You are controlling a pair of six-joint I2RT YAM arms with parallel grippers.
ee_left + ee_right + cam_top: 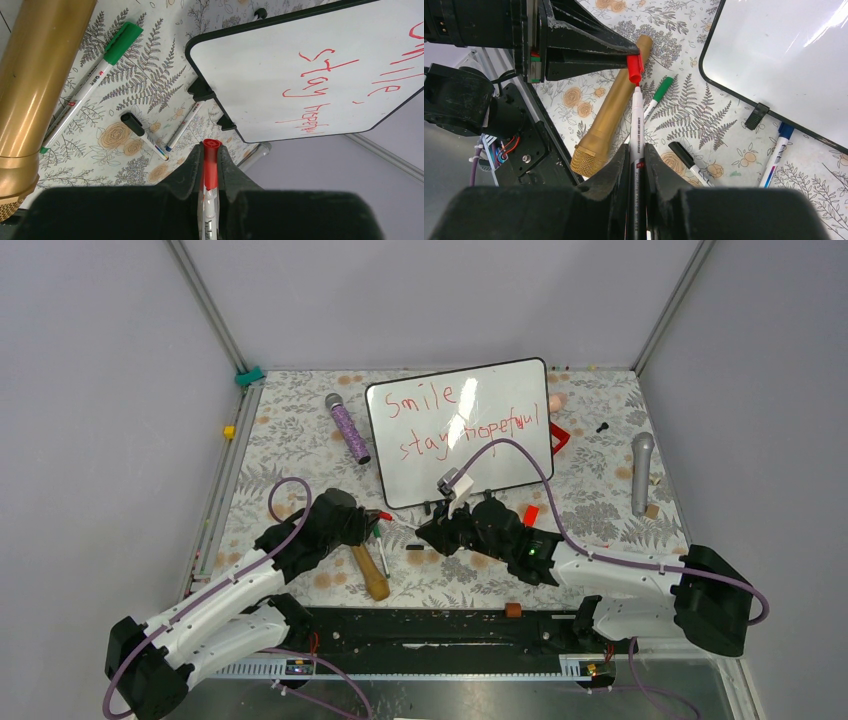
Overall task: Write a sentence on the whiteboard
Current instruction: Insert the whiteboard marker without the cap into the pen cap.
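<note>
whiteboard (415,480) stands propped on its black feet just beyond both sets of jaws. sentence (470,432) is on it in red, two lines: "Smile" / "stay hopeful". gold microphone (611,115) lies flat on the table, left of the left jaws and ahead-left of the right ones. left gripper (210,159) is clamped on the red cap (634,67). right gripper (636,150) is clamped on the white marker (636,120), whose tip sticks out ahead of the jaws and meets the cap's open end (can't tell if it's seated). Ahead of the right jaws: green-capped pen (659,95) beside the mic, black-capped pen (689,162) just right, blue-capped pen (778,147) further right.
</note>
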